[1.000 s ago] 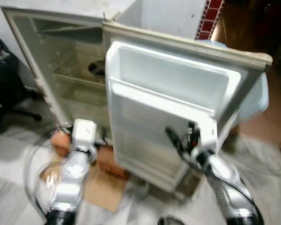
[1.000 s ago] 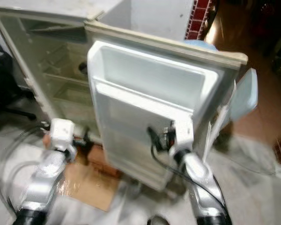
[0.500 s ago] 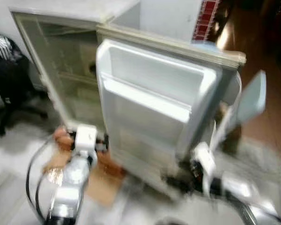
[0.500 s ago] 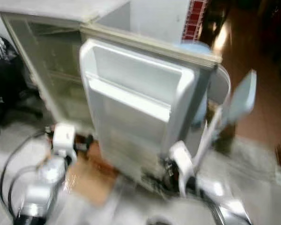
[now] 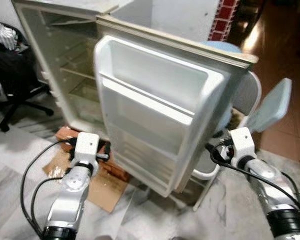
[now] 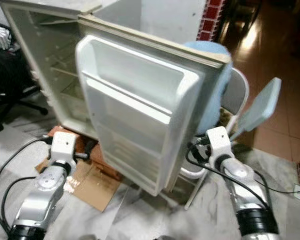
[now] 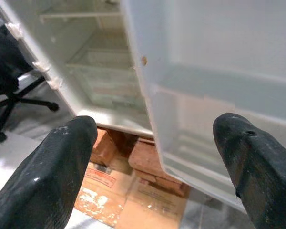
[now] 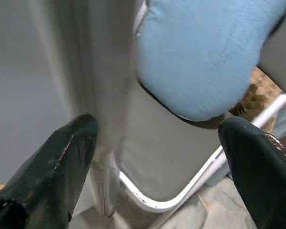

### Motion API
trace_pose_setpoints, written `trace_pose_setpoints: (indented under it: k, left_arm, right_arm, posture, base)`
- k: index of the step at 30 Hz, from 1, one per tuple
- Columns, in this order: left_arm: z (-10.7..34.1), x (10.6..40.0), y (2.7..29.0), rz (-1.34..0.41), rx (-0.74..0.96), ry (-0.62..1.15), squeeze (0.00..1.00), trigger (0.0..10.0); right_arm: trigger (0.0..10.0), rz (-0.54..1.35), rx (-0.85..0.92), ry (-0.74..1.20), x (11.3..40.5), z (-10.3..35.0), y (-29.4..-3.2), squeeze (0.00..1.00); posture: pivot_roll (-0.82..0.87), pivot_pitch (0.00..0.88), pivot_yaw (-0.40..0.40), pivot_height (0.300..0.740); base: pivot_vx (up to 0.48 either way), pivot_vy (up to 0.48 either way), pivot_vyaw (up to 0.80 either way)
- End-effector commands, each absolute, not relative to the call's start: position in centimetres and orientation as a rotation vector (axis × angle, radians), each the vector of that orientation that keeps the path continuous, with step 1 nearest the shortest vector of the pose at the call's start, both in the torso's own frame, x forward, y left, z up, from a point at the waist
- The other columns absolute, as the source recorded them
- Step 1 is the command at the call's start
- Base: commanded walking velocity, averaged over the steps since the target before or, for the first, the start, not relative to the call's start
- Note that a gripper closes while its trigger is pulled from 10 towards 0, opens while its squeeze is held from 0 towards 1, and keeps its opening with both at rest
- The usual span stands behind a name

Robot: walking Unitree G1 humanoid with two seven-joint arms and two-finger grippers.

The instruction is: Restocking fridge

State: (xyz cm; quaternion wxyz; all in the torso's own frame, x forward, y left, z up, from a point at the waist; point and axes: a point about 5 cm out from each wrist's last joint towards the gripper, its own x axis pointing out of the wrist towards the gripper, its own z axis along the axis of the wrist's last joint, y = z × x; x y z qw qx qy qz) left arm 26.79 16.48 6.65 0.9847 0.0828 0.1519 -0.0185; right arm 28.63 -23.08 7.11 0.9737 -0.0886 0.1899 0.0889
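The white fridge [image 5: 65,60] stands open, with a dark object on a shelf inside. Its door [image 5: 155,105] swings out toward me, and the door racks hold nothing. My left gripper [image 5: 106,151] is low by the door's hinge side, in front of the cabinet's bottom edge. In the left wrist view its fingers [image 7: 62,157] are spread wide, so it is open and holds nothing. My right gripper [image 5: 213,151] is open just past the door's free edge, on its outer side. Its fingers [image 8: 66,152] straddle that edge and a chair frame.
A chair with a light blue cushion [image 8: 205,52] and white metal frame [image 8: 181,193] stands right behind the door. The fridge rests on red bricks [image 5: 65,136] over cardboard [image 5: 107,187]. A black office chair [image 5: 10,75] is at the left. Cables [image 5: 32,170] trail from both arms.
The view has shifted. My right gripper has gone from the door's inner face around its free edge to the outer side. The left gripper stays low by the fridge bottom.
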Motion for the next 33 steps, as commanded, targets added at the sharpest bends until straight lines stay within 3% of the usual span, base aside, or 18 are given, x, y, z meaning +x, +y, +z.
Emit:
trace_pose_setpoints:
  k: [1, 4, 17, 22, 28, 33]
  left_arm:
    - [6.6, 26.7, 16.2, -0.054, 0.173, 0.311, 0.0, 10.0]
    - [6.5, 26.7, 16.2, -0.054, 0.174, 0.312, 0.0, 10.0]
    - [6.4, 26.6, 16.6, 0.001, 0.155, 0.336, 0.0, 10.0]
    - [5.5, 23.4, 17.7, 0.073, -0.037, 0.513, 0.0, 10.0]
    - [3.8, 20.2, 19.0, 0.095, -0.07, 0.688, 0.0, 10.0]
    - [3.2, 19.9, 18.8, 0.066, -0.098, 0.771, 0.0, 10.0]
  right_arm:
    - [10.0, 0.156, -0.179, 0.342, 29.1, 7.9, -23.3, 0.0]
    - [10.0, 0.141, -0.172, 0.325, 29.3, 8.0, -23.0, 0.0]
    - [10.0, 0.012, -0.014, 0.128, 31.2, 10.8, -22.0, 0.0]
    - [10.0, -0.031, 0.143, 0.061, 32.1, 12.0, -20.0, 0.0]
    - [10.0, -0.032, 0.24, 0.016, 33.4, 13.0, -18.3, 0.0]
    - [10.0, -0.06, 0.318, -0.019, 35.3, 14.6, -16.4, 0.0]
  posture:
    - [-0.01, 0.018, -0.004, 0.74]
    - [-0.01, 0.016, -0.005, 0.74]
    - [-0.01, 0.022, -0.004, 0.74]
    - [0.0, 0.025, 0.0, 0.74]
    - [0.03, 0.024, -0.011, 0.74]
    - [0.05, 0.012, -0.017, 0.74]
  base:
    - [0.0, -0.48, 0.0]
    - [0.0, -0.48, 0.0]
    - [0.0, 0.0, 0.0]
    - [0.0, 0.0, 0.0]
    - [0.0, 0.0, 0.0]
    - [0.0, 0.0, 0.0]
